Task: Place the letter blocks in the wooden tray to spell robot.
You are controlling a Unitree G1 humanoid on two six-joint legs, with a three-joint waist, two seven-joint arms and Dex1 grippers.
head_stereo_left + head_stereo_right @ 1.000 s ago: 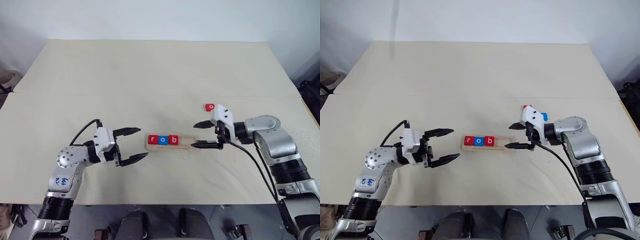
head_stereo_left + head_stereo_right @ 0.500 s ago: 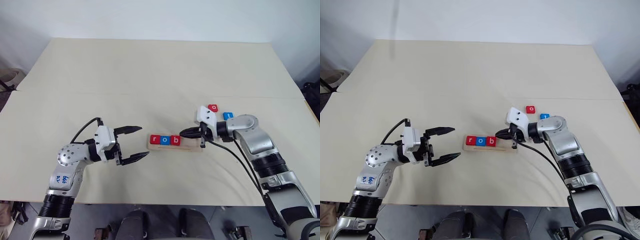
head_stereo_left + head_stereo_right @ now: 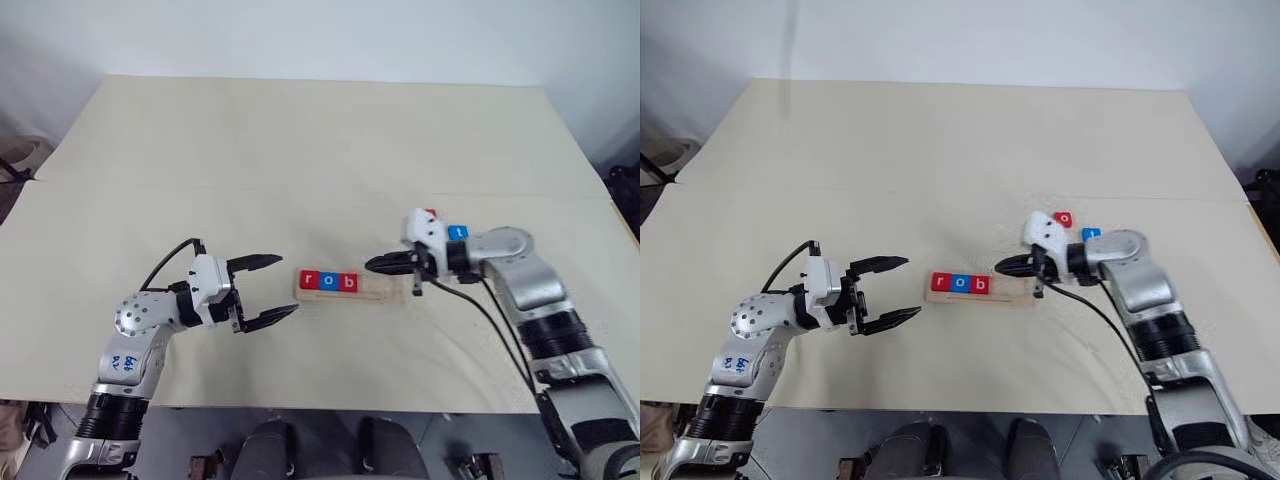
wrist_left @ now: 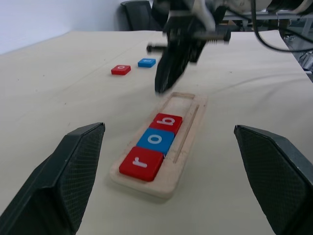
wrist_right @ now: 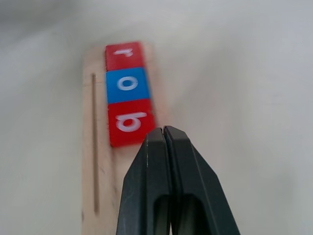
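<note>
Right wrist view: right gripper (image 5: 166, 134) pinched empty above wooden tray (image 5: 90, 147); left gripper (image 3: 272, 290) spread wide.

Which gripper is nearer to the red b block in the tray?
Right. The right gripper, shut and empty, hovers over the tray's bare end just past the red b block; the left gripper, open, sits beyond the tray's r end.

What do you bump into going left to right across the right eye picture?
Left gripper → red r block → blue o block → red b block → right gripper → red o block → blue t block.
</note>
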